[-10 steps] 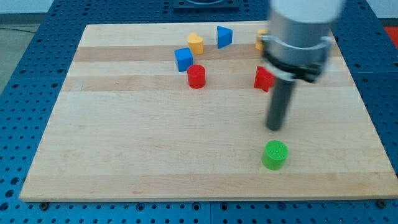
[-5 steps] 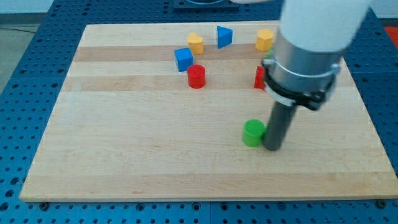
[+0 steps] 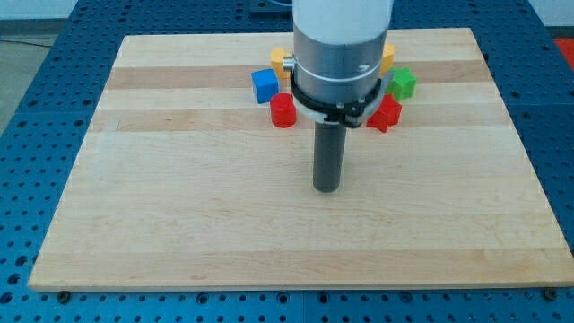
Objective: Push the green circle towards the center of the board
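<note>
Operator: State tip position.

Technician: My tip (image 3: pixel 326 188) stands on the board (image 3: pixel 179 197), near its middle, well below the block cluster at the view's top.

Operator: Green circle location and axis?

Technician: Cannot tell; no green circle shows. The only green item is an angular green block (image 3: pixel 402 82), right of the arm.

Operator: Other blocks?

Technician: Blue cube (image 3: pixel 264 85), red cylinder (image 3: pixel 283 109) just below it, red block (image 3: pixel 387 114), yellow block (image 3: pixel 387 59).

Operator: Claw state?

Technician: Plain rod, no claw; the tip touches no visible block.
</note>
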Robot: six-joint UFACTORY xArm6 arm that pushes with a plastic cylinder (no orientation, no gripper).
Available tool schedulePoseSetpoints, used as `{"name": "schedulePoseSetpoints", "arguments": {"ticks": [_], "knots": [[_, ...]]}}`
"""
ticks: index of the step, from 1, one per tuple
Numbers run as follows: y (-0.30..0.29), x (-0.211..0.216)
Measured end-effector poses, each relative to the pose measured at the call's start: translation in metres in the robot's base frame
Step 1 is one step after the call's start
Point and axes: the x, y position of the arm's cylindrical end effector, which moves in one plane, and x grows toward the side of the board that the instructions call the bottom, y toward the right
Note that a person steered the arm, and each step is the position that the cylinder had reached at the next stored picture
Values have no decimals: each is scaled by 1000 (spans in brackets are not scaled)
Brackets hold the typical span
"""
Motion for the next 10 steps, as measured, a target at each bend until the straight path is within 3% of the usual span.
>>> {"name": "schedulePoseSetpoints", "arguments": {"ticks": [2,10], "knots": [[-10,-34],[6,-44]]}}
